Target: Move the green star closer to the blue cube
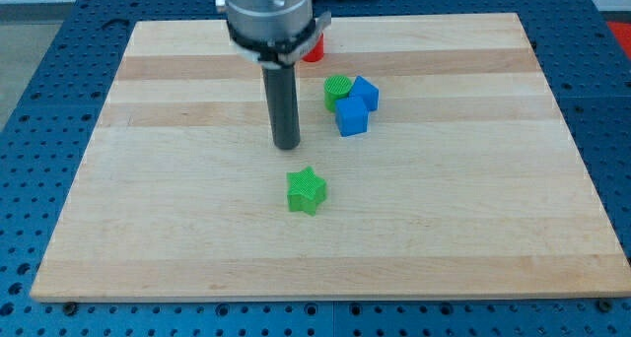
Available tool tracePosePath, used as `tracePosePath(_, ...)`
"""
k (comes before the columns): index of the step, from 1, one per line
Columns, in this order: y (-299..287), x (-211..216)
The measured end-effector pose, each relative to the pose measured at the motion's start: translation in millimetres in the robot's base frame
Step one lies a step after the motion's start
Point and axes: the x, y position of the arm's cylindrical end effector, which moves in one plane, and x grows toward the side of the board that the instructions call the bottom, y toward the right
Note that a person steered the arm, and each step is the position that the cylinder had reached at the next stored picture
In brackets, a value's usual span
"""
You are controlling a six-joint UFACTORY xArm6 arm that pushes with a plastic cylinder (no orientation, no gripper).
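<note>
Tip down on the wooden board, a little left of the board's middle, touching nothing. Dark rod standing straight up from it, running into the grey arm housing at the view's top.

Green star lying below the tip and slightly to the view's right, near but clearly apart, bare wood showing between them. Flat on the board, alone, nothing touching it.

Up and to the view's right: a tight little cluster. Blue cube sitting lowest in the group, well apart from the green star. Just above and to its right, a second blue block, pressed against it, exact shape hard to make out. On the cluster's left, a round green block, touching both blue pieces or very nearly so.

Red block peeking out at the view's top, mostly hidden behind the arm housing, shape impossible to tell.

No claw on show here, just the plain rod, so nothing apart, together or clamped to report.

Board resting on a blue perforated table.
</note>
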Motion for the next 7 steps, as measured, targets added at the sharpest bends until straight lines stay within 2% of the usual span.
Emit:
tracePosePath(4,-12,143)
tracePosePath(7,3,95)
